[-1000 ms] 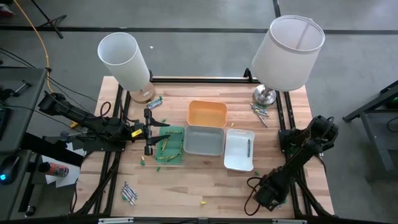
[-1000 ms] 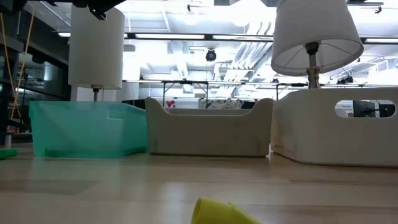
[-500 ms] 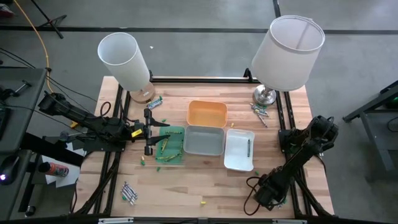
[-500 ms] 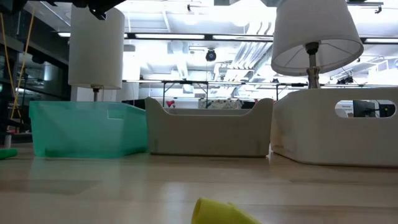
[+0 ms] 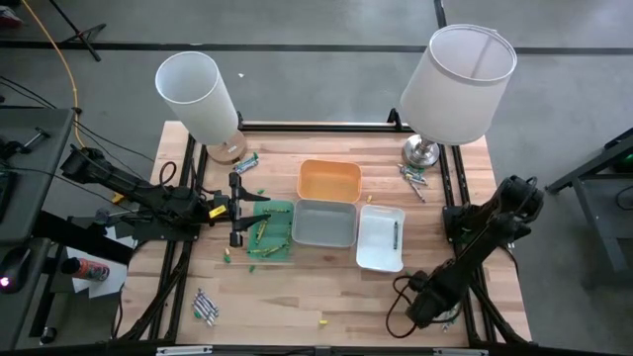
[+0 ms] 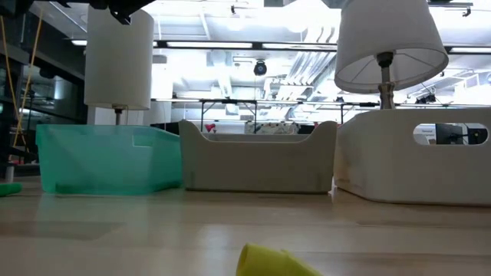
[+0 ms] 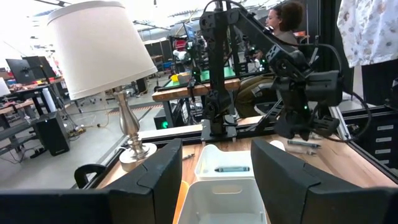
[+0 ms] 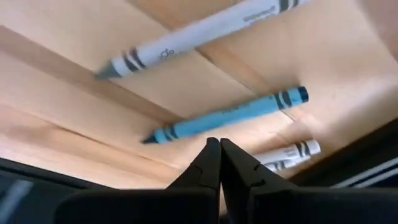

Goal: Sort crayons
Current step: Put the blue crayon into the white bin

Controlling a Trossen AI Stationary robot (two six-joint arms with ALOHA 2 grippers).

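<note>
Crayons lie scattered on the wooden table: green ones in and around the green tray (image 5: pixel 269 229), a group by the right lamp's base (image 5: pixel 413 178), more near the front left (image 5: pixel 205 305). A dark teal crayon (image 7: pixel 231 168) lies in the white tray (image 5: pixel 381 237). My left gripper (image 5: pixel 235 210) hangs open and level over the green tray's left end, holding nothing. My right gripper (image 5: pixel 420 305) points down at the near right corner. It is shut (image 8: pixel 219 146) just over the table beside a blue crayon (image 8: pixel 227 115) and two grey-white ones (image 8: pixel 193 34), nothing between its fingers.
An orange tray (image 5: pixel 329 181) and a grey tray (image 5: pixel 324 223) stand mid-table between the green and white ones. Two lamps (image 5: pixel 198 99) (image 5: pixel 457 84) stand at the far corners. A yellow crayon (image 6: pixel 265 262) lies near the front edge. A person sits beyond the table (image 7: pixel 286 18).
My right arm has shifted a little: its elbow has swung slightly toward the far right and the wrist has turned over the near right corner, fingers staying shut. The left arm and the trays have kept still.
</note>
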